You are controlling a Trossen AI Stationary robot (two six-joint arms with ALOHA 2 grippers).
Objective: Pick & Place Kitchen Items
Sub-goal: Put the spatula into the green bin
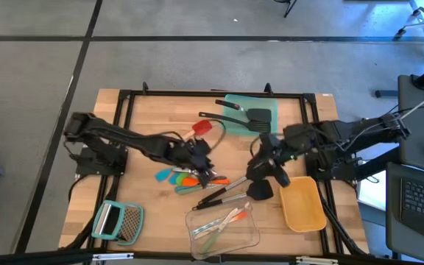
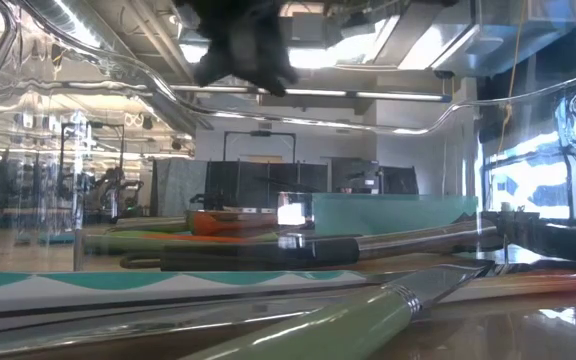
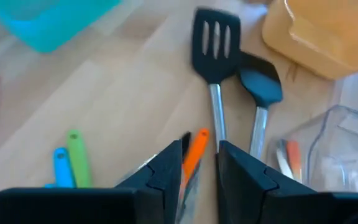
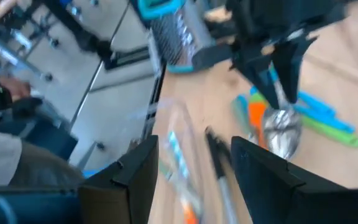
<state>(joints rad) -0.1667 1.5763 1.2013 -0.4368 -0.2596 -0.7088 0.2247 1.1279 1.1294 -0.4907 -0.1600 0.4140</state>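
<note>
My left gripper (image 1: 209, 174) (image 3: 201, 165) is at the table's middle, part closed and empty above a silver spoon (image 4: 281, 132) and the slim teal, orange and green tools (image 1: 177, 177). My right gripper (image 1: 263, 171) (image 4: 194, 180) is open just right of it, above two black spatulas (image 1: 227, 194) (image 3: 215, 40) that lie flat, and touches nothing. A red spatula (image 1: 203, 128) lies farther back. Another black spatula (image 1: 250, 116) rests in the teal container (image 1: 269, 103). A few slim tools (image 1: 219, 223) lie in the clear container (image 1: 250, 235). My left gripper holds nothing between its two fingers (image 4: 286, 59), coming from above and pointing down. The spoon lies below the fingers, over the orange tool; whether the bowl touches the table I cannot tell.
A yellow container (image 1: 302, 203) sits at the near right, and the clear container is left of it at the near edge. A metal grater with a teal handle (image 1: 119, 221) lies at the near left. A dark frame (image 1: 124, 99) runs around the table. A person's sleeve (image 4: 17, 168) shows beyond the table.
</note>
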